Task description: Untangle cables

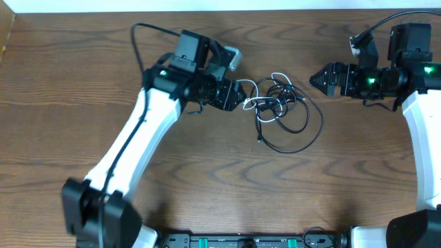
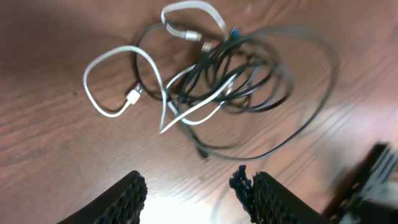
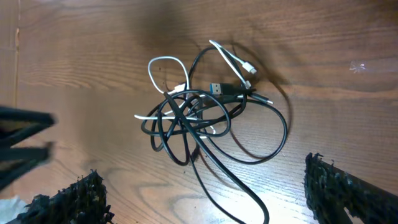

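Left hand (image 2: 189, 188) open, right hand (image 3: 202, 183) wide, off cables (image 1: 281, 105)

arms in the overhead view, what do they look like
Both arms have white shell links, left arm and right arm, with black joints and black bases. Small green lights glow near each wrist. Thin black wires loop off the upper joints. The left hand and right hand are black, with rough, knobbly finger pads.
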